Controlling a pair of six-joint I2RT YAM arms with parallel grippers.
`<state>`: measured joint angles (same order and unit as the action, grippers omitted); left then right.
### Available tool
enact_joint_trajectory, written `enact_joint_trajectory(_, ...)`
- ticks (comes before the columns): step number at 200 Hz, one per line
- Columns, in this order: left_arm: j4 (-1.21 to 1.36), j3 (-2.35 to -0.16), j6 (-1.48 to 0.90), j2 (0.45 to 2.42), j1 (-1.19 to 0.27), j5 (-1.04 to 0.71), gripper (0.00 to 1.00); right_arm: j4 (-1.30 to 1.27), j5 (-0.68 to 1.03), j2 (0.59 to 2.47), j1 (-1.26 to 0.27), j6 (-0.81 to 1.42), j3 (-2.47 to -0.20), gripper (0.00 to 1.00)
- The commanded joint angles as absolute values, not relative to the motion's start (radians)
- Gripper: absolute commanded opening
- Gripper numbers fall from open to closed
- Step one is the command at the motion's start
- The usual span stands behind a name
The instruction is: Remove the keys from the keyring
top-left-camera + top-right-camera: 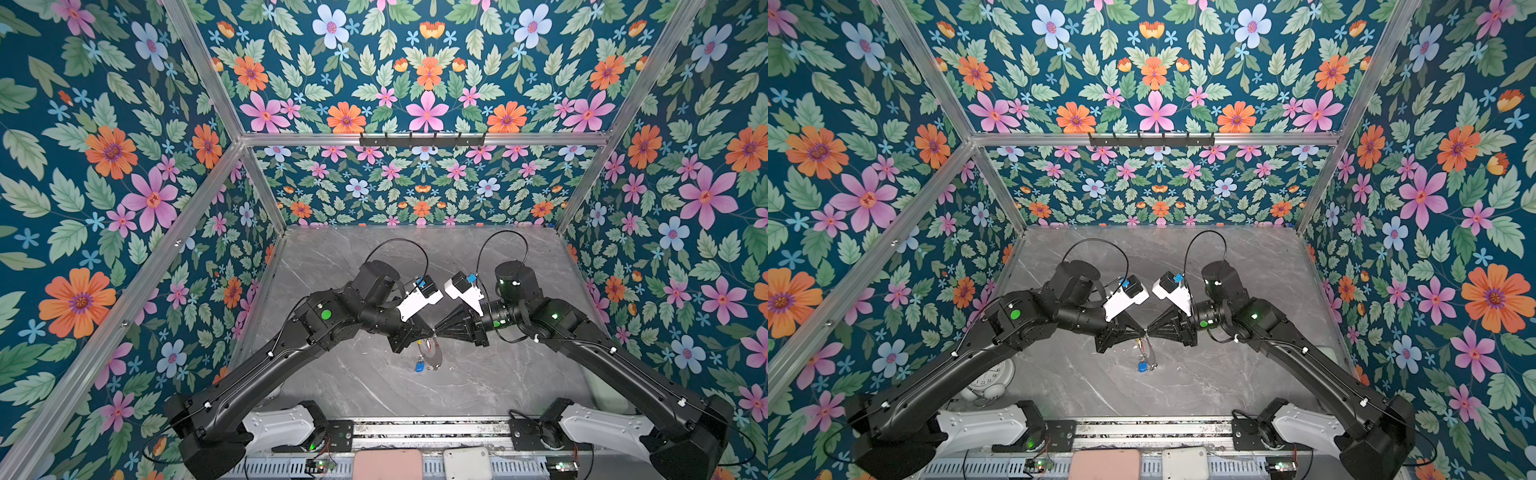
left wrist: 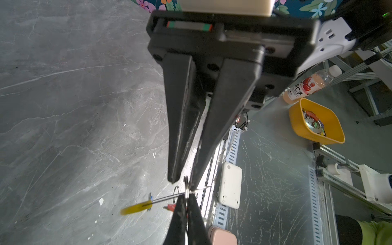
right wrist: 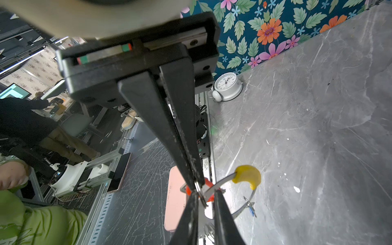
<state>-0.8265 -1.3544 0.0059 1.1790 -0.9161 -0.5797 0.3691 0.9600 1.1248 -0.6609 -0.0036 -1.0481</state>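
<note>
**Both sets of tips on the keyring, mid-table**

I have the two arms tip to tip over the middle of the grey marble table; the keyring hangs from that meeting point; both keys are on it, none off yet.

My left gripper has its fingers clenched on the keyring's rim; its wrist view shows the ring edge-on, a thin line crossing right at the tips, with the yellow segment at the end away from the grip.

My right gripper has its fingers drawn together on a small silver loop sitting just beside the left grip; only a sliver of gap shows between the pads, and the loop comes out at the very tips.

The red tag sits directly behind the two sets of tips; I cannot tell whether the pinched loop is its own.

The blue tag dangles at the end of the ring farthest from the tips, apart from either grip.

A white alarm clock lies on the table near the left arm's base, well apart from the work.
</note>
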Motion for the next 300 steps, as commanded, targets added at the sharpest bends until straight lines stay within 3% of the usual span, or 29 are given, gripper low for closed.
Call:
enact_joint_trajectory(1,-0.821,-1.362,0.016,1.182,-0.915,-0.585,0.00,0.379,0.988,1.130,-0.663,-0.020,-1.056,0.16)
enact_joint_trajectory(33,-0.822,-1.370,0.017,1.190,-0.917,-0.589,0.00,0.387,0.993,1.138,-0.669,-0.026,-1.062,0.13)
enact_joint_trajectory(61,-0.822,-1.376,0.015,1.196,-0.919,-0.589,0.00,0.387,1.000,1.141,-0.673,-0.030,-1.062,0.00)
enact_joint_trajectory(112,-0.806,-1.381,0.008,1.189,-0.919,-0.582,0.00,0.279,0.978,1.111,-0.676,0.018,-1.027,0.00)
enact_joint_trajectory(132,-0.789,-1.377,0.000,1.175,-0.919,-0.576,0.12,0.243,0.969,1.101,-0.676,0.033,-1.015,0.00)
enact_joint_trajectory(215,-0.546,-1.233,-0.109,1.010,-0.917,-0.463,0.38,0.140,0.941,1.076,-0.675,0.090,-0.977,0.00)
enact_joint_trajectory(300,-0.114,-0.859,-0.216,0.735,-0.907,-0.466,0.44,0.114,0.931,1.041,-0.675,0.100,-0.972,0.00)
